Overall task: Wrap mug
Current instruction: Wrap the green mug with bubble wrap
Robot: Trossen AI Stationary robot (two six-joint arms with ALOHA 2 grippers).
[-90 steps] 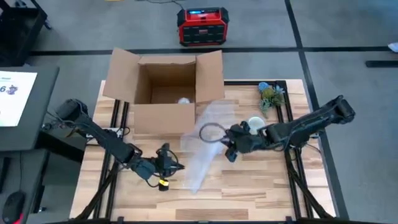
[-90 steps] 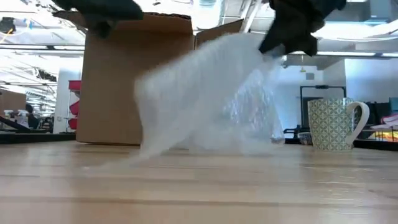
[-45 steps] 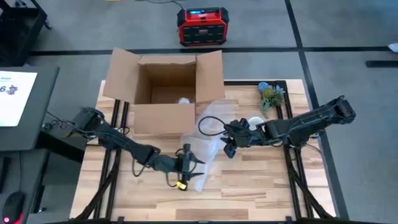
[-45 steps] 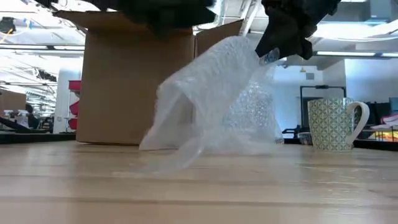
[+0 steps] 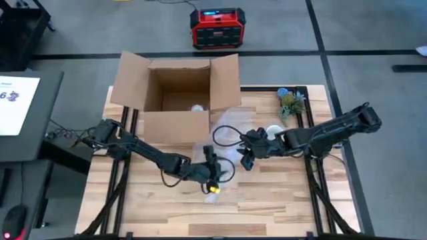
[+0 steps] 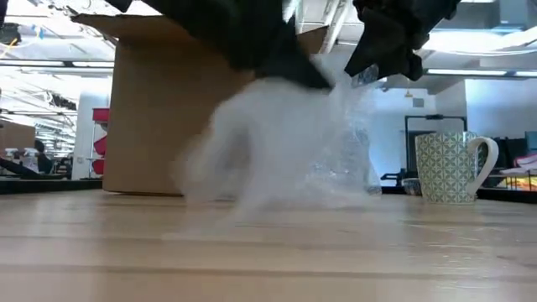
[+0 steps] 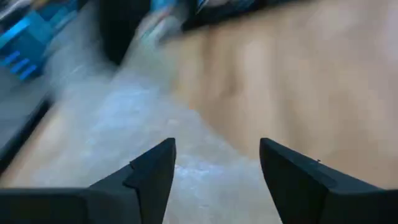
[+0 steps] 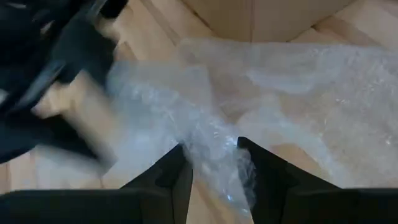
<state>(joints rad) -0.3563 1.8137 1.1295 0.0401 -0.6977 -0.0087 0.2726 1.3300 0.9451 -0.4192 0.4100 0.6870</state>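
Note:
The clear bubble wrap (image 5: 225, 137) lies bunched on the table's middle, in front of the cardboard box. Its lower part (image 6: 277, 168) rests on the wood, and one part is raised by my right gripper (image 5: 244, 159), which is shut on it. The patterned mug (image 6: 449, 168) stands upright on its base to the wrap's right, near my right arm (image 5: 274, 131), and nothing touches it. My left gripper (image 7: 217, 162) is open above the wrap's near part (image 5: 219, 172). My right gripper pinches a gathered fold of the bubble wrap (image 8: 214, 146) between its two fingers, coming from the table's right and slanting down. That part is held up off the wood, while the rest of the sheet hangs down and spreads on the table. My left gripper is close over the wrap, but I cannot tell whether it touches.
An open cardboard box (image 5: 177, 93) stands at the far middle, its flaps spread. A small green and blue plant (image 5: 290, 101) sits at the far right corner. Bare wood lies along the near edge (image 5: 267, 200).
My left gripper has travelled toward the table's right edge, from left of the wrap to over its near part. The wrap's long near end, which had trailed toward the table's near edge, has gathered in toward the middle. My right gripper has kept its hold, almost still.

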